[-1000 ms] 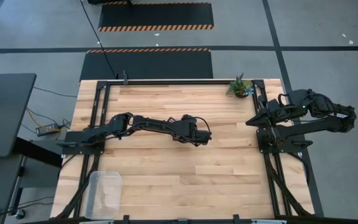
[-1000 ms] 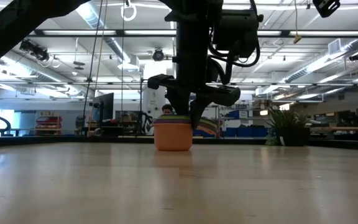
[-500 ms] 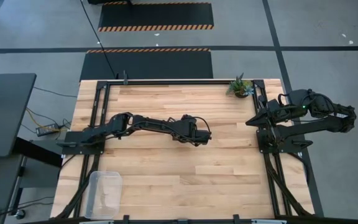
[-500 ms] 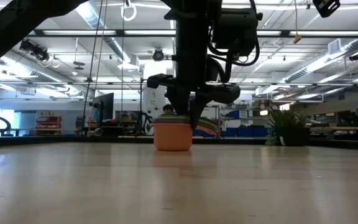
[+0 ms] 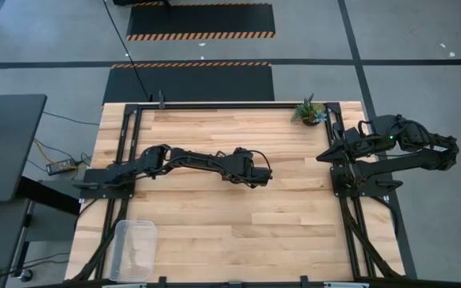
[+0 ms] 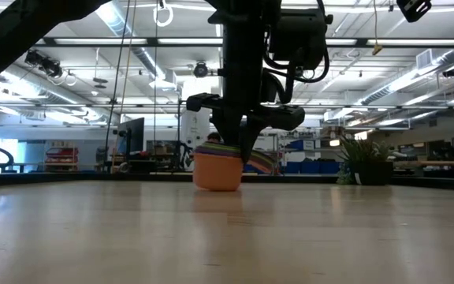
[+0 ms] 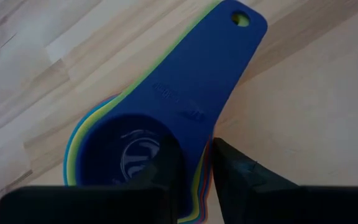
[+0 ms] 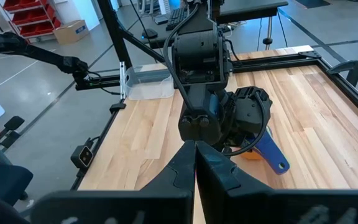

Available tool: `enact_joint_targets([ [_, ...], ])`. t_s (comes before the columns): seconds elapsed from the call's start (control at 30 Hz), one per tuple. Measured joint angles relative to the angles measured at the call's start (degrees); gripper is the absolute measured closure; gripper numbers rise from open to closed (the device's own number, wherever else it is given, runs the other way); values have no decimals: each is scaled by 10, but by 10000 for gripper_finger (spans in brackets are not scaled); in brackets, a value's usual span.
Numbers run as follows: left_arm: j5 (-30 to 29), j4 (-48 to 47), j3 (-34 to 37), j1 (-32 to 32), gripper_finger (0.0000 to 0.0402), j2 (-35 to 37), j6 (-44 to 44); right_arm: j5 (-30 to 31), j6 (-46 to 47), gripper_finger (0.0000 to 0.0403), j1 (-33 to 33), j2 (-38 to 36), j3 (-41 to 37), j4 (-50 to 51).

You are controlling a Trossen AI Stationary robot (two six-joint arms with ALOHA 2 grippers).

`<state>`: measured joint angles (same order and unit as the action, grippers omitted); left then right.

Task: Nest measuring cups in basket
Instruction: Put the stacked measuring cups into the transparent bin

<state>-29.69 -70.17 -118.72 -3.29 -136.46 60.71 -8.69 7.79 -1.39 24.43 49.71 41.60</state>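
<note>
Under left gripper (image 6: 239, 150): cups (image 7: 185, 93) (mostly hidden).

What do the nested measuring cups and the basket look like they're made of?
Measuring cups: likely moulded plastic with a matte, opaque finish; raised lettering and a hang hole show on the dark blue handle, and thin coloured rims are stacked beneath it. The left gripper grips that stack at the rim. Basket: apparently clear, glossy plastic, since the wooden table shows through its walls.

A light wooden table (image 5: 214, 216) with a black frame along its edges carries the things. On it lie a clear basket (image 5: 134, 247) at one corner, a small potted plant (image 5: 310, 111) at the opposite corner, and a nested stack of measuring cups (image 6: 217, 170) mid-table.
</note>
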Motion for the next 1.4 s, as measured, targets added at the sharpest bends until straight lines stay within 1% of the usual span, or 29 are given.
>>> enact_joint_targets([
  [0.2,0,-2,0,0,324,0,-1,0,0,385,0,0,0,0],
  [0.37,13,-1,0,2,323,4,-25,0,0,385,0,0,0,0],
  [0.47,30,-4,0,6,316,12,-25,0,0,385,0,0,0,0],
  [0.7,29,2,0,16,298,22,-34,0,0,385,0,0,0,0],
  [0.9,68,0,0,20,281,26,-59,0,0,385,0,0,0,0],
  [1.07,69,1,0,20,272,26,-59,0,0,385,0,0,0,0],
  [1.4,75,-2,0,20,271,31,-59,0,0,385,0,0,0,0],
])
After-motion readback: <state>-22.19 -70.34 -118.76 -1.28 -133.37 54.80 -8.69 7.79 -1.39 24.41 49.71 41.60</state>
